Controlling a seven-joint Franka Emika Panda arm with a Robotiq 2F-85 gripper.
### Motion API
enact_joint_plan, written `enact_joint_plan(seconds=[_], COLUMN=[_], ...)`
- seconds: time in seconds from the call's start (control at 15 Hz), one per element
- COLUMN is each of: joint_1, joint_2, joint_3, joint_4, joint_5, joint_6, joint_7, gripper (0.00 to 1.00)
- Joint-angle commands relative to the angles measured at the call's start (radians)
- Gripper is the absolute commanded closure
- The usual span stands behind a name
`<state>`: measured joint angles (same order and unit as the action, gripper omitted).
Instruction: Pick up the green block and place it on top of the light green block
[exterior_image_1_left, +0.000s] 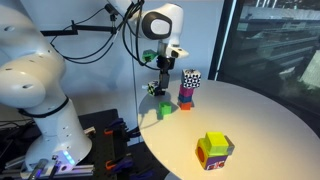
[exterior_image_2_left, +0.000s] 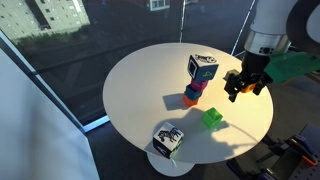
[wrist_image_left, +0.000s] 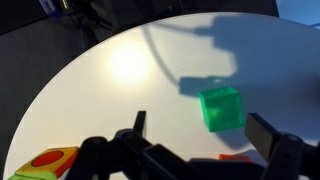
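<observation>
The green block (exterior_image_1_left: 165, 108) is a small plain bright green cube on the round white table; it also shows in an exterior view (exterior_image_2_left: 212, 118) and in the wrist view (wrist_image_left: 222, 108). My gripper (exterior_image_1_left: 163, 78) hangs open and empty a little above it, as another exterior view (exterior_image_2_left: 245, 85) also shows. In the wrist view the block lies between and just beyond my spread fingers (wrist_image_left: 200, 123). The light green block (exterior_image_1_left: 214, 150), plain yellow-green, sits on a larger cube with coloured sides, apart near the table edge. A yellow-green and orange corner shows at the wrist view's bottom left (wrist_image_left: 45, 165).
A stack of cubes (exterior_image_1_left: 188, 88), black-and-white patterned on top with magenta and orange below, stands close beside the green block; it also shows in an exterior view (exterior_image_2_left: 198, 78). A patterned cube (exterior_image_2_left: 167, 140) sits at the rim of the table (exterior_image_2_left: 130, 100). Windows surround the table.
</observation>
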<state>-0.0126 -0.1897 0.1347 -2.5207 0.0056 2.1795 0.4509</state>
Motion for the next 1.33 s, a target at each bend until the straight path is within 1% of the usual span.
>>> enact_joint_plan(seconds=[0.0, 0.53, 0.87, 1.27], joint_1=[0.013, 0.014, 0.018, 0.036], joint_2=[0.0, 0.0, 0.032, 0.123], joint_3=[-0.013, -0.013, -0.006, -0.008], joint_4=[0.001, 0.001, -0.009, -0.015], joint_5=[-0.003, -0.003, -0.011, -0.017], joint_6=[-0.001, -0.001, 0.071, 0.189], joint_7=[0.002, 0.002, 0.024, 0.03], gripper=[0.0, 0.0, 0.0, 0.0])
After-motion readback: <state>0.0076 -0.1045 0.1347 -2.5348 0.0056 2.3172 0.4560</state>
